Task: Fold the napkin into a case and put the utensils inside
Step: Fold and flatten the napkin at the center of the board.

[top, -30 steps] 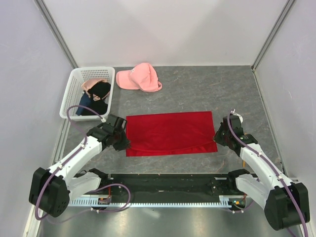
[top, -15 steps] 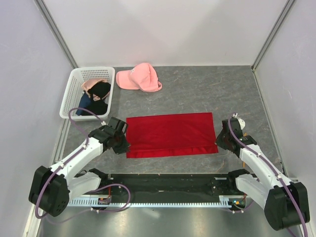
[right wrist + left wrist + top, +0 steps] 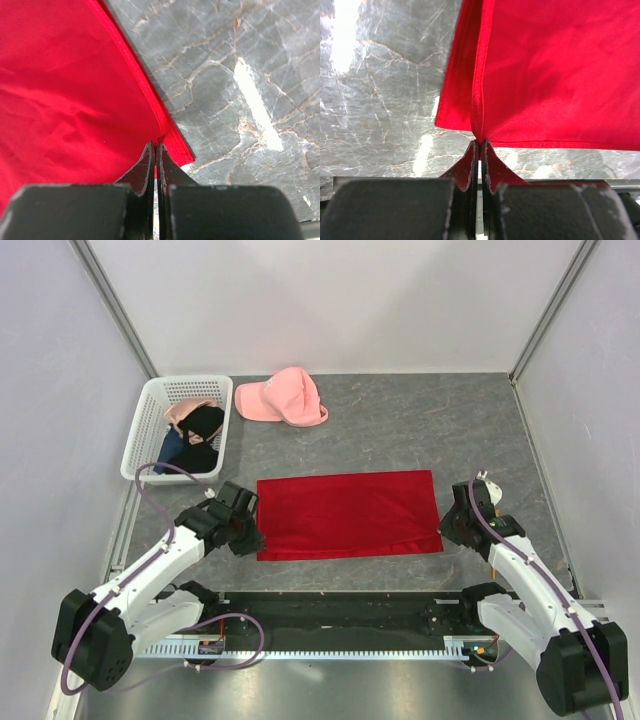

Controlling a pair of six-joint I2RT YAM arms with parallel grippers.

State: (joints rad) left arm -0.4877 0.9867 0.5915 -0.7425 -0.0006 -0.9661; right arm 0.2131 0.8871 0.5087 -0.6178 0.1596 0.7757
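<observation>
The red napkin [image 3: 347, 512] lies folded into a wide rectangle on the grey table, a lower layer showing along its near edge. My left gripper [image 3: 256, 536] is shut on its near left corner; in the left wrist view the napkin [image 3: 550, 75] bunches into my closed left gripper [image 3: 479, 143]. My right gripper [image 3: 441, 531] is shut on the near right corner; in the right wrist view the hemmed edge of the napkin [image 3: 75, 100] runs into my closed right gripper [image 3: 155, 145]. A thin orange-yellow utensil is in view, partly hidden under my right arm.
A pink cap [image 3: 284, 398] lies at the back of the table. A white basket [image 3: 145, 430] with dark and pink garments stands at the back left. Walls close in on both sides. A black rail [image 3: 340, 610] runs along the near edge.
Both grippers have drawn their napkin corners a little toward the near edge, and the cloth now lies flatter and slightly nearer. The grips are unchanged.
</observation>
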